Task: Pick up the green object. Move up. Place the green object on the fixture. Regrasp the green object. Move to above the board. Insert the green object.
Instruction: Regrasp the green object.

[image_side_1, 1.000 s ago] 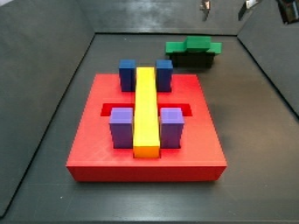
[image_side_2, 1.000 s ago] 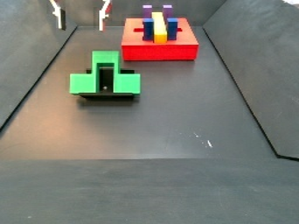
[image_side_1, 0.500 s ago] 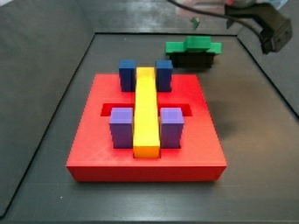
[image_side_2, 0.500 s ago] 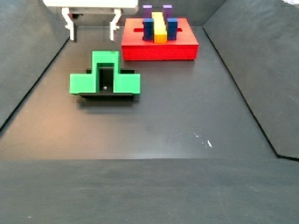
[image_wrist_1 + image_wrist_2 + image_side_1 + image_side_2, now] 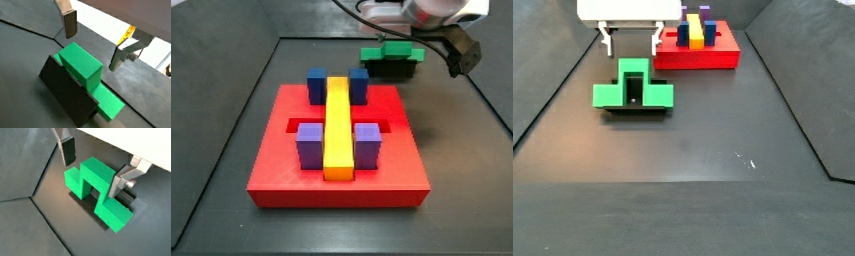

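Note:
The green object is a bright U-shaped block resting on the small dark fixture, away from the board. Both wrist views show it from close up on the fixture, with its raised part pointing toward the camera. My gripper hangs open just above and behind the block. In the wrist views its silver fingers stand wide apart on either side of the raised part and touch nothing. In a side view the green object sits beyond the red board, with the gripper beside it.
The red board carries blue posts, purple posts and a long yellow bar. Dark sloping walls close in the grey floor on both sides.
The gripper has come down from the top edge of the side views to just above the green object. The block, fixture and board have not moved.

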